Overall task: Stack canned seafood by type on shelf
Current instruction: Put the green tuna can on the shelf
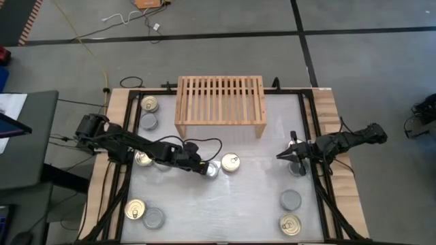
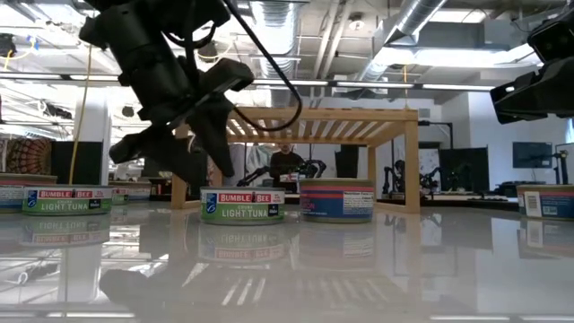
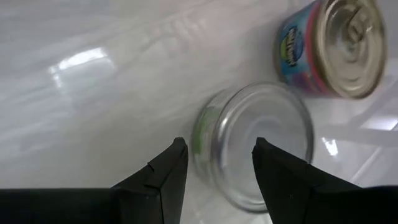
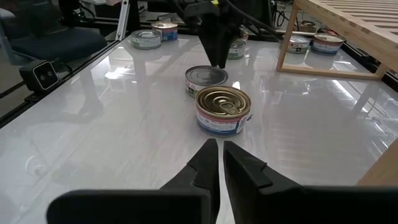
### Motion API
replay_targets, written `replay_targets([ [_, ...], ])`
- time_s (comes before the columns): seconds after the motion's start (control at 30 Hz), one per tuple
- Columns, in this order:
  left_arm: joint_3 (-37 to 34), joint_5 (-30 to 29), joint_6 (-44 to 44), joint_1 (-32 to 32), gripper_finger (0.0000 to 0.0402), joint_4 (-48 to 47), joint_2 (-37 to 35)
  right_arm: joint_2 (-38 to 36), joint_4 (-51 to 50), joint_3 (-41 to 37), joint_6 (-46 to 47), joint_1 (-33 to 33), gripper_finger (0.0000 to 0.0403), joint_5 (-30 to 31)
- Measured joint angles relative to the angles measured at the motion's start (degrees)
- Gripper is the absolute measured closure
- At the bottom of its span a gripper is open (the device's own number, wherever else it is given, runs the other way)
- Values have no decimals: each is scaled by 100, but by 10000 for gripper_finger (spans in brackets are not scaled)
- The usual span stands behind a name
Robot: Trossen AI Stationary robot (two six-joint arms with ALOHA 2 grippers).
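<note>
Tins lie scattered on the white table (image 1: 225, 204), none on the wooden shelf (image 1: 220, 100) at its far edge. A silver-topped tin (image 1: 212, 169) and a gold-lidded tin (image 1: 230, 162) sit side by side in front of the shelf. The left gripper (image 1: 203, 167) hovers at the silver-topped tin, its fingers (image 3: 163, 176) slightly apart and gripping nothing. The right gripper (image 1: 286, 154) hangs over the table's right side, fingers nearly together and empty. Two more tins (image 1: 148, 113) rest left of the shelf, with others near the table's corners.

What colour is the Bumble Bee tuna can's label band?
Green, on the Bumble Bee tuna can; clearest in the low view.
</note>
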Motion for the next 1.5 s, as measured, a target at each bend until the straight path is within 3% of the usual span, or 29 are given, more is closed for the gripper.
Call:
replay_targets([
  [0.2, 0, -155, -239, 31, 230, 43, 5, 1, -4, 0, -40, 1, 347, 3],
  [0.33, 0, -284, -678, -30, 230, 69, 81, 2, -11, 0, -1396, -48, 347, 22],
  [0.43, 4, -283, -866, -57, 230, 109, 129, 2, -9, 0, -1877, -49, 347, 29],
  [0.73, 0, -274, -1111, -224, 230, 78, 142, 1, 16, 0, -1903, -49, 347, 36],
  [0.83, 0, -274, -1148, -240, 230, 52, 133, 2, 200, -19, -1333, -49, 347, 50],
  [1.07, 0, -274, -1135, -238, 230, 39, 136, 0, 1053, -28, 2289, -54, 347, 691],
  [1.33, 0, -274, -940, -238, 230, 43, 136, 136, 1643, -20, 2231, 36, 347, 637],
  [1.5, 0, -266, -853, -238, 230, 45, 136, 684, 2592, 2, 1862, 305, 347, 627],
])
